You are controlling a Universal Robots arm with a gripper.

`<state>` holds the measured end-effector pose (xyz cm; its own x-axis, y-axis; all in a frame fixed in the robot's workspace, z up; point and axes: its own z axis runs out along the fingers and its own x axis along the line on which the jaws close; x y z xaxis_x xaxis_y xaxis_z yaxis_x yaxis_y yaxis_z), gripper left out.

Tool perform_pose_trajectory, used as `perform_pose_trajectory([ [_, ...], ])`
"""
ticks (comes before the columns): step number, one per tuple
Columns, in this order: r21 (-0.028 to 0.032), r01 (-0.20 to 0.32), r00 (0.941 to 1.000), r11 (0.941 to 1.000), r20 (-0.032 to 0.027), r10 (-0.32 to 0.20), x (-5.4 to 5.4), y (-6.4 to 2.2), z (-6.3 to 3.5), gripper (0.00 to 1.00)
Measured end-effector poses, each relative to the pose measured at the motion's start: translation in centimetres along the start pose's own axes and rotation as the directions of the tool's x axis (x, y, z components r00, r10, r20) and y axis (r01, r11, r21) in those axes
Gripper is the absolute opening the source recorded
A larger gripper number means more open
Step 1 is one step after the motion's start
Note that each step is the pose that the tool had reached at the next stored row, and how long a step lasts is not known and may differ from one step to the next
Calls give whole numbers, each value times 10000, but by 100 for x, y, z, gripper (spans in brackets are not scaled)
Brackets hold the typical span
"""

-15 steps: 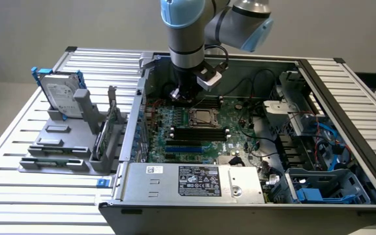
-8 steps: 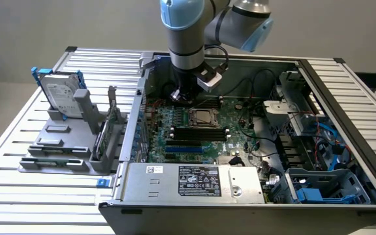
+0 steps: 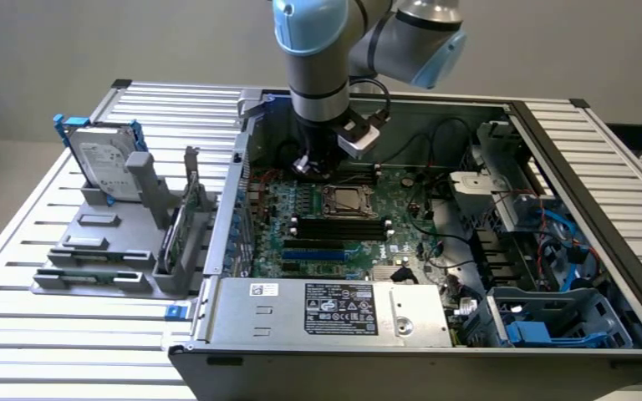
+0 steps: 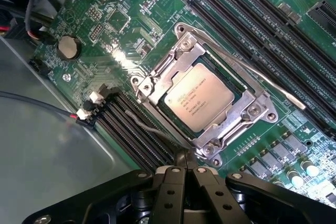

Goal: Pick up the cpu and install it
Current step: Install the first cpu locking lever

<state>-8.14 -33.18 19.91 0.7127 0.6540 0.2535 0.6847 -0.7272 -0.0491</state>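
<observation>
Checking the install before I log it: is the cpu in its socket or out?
In. The cpu lies flat inside the socket's metal frame on the motherboard, and the shut gripper holds nothing.

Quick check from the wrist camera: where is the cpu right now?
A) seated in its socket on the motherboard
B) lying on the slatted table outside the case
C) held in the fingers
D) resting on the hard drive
A: the cpu lies flat inside the metal socket frame on the motherboard.
</observation>
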Motion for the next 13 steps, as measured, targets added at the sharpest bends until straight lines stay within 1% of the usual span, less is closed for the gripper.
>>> perform_pose_trajectory([
  [7, -60, 97, 9999, 9999, -39, -97, 8, 4, 31, 11],
  [13, -101, 169, 9998, 9998, -42, -169, 18, 5, 47, 11],
])
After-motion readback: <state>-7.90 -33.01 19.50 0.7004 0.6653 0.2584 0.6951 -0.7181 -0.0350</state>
